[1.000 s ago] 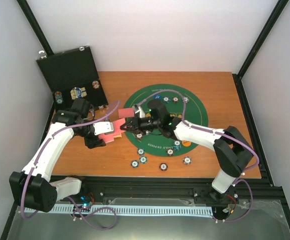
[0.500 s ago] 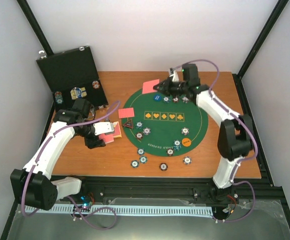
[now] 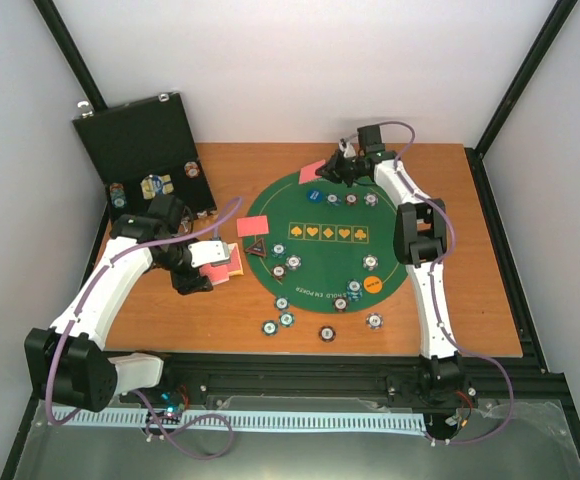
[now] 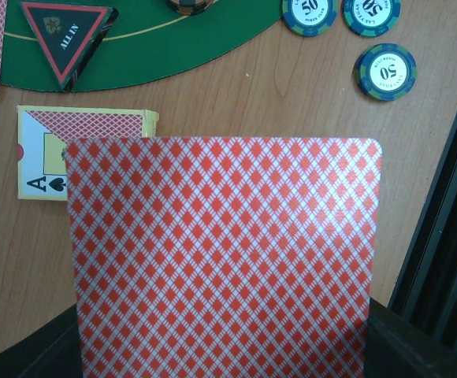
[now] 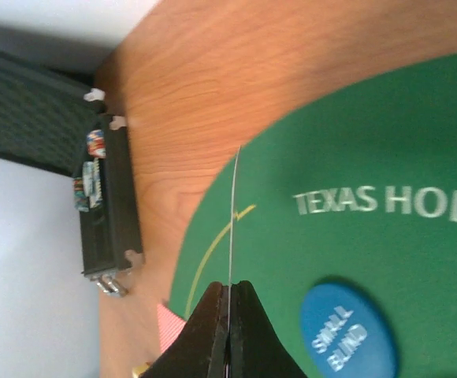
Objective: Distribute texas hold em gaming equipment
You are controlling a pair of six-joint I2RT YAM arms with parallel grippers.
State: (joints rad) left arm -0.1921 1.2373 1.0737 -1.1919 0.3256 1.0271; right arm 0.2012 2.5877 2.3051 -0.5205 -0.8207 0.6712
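Observation:
My left gripper (image 3: 211,266) hovers left of the green mat (image 3: 395,240), shut on red-backed playing cards (image 4: 224,260) that hide its fingers. My right gripper (image 3: 333,170) reaches to the mat's far edge and is shut on a single card (image 3: 313,171), seen edge-on (image 5: 234,213) in the right wrist view. The blue button (image 5: 347,335) lies just beside it. One card (image 3: 252,226) lies at the mat's left edge next to the triangle marker (image 4: 63,31). The orange button (image 3: 373,284) and several chips (image 3: 293,263) sit on the mat.
The black case (image 3: 145,150) stands open at the back left with chips inside. A yellow card box (image 4: 47,153) lies on the wood under my left gripper. More chips (image 3: 326,333) lie on the wood in front of the mat. Black frame rails border the table.
My right arm has swung from the mat's left side, beside the left gripper, out to the mat's far edge with a card. The left arm has barely moved.

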